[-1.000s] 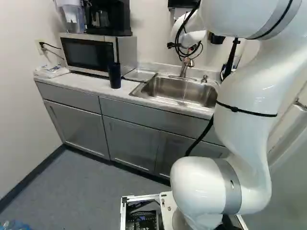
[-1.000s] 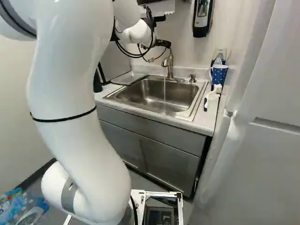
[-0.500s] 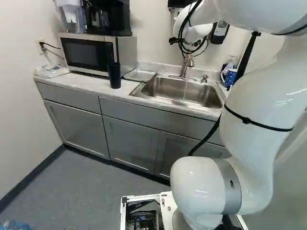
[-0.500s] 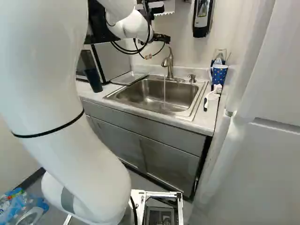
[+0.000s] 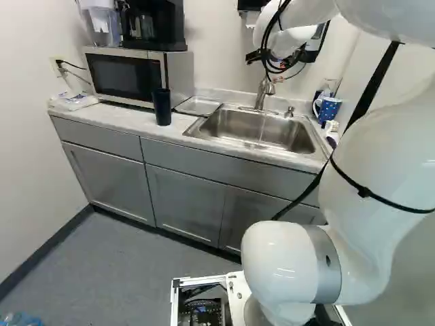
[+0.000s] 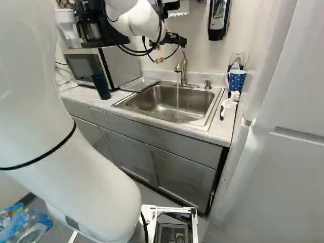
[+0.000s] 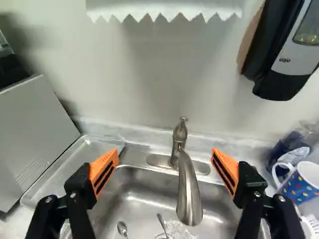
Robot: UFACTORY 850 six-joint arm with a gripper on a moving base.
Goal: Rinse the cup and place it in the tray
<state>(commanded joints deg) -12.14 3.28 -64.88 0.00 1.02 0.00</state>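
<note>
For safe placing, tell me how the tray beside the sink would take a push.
The tray would probably slide rather than tip, lying flat and low. Its smooth, shiny metal may be slippery; the raised rim suggests some stiffness.

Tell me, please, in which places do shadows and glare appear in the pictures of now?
Wrist view: soft shadows on the wall, below the paper towel and beside the microwave; bright reflections in the sink basin. Left base view: small highlights on the arm's white lower joint. Right base view: the basin shines too.
</note>
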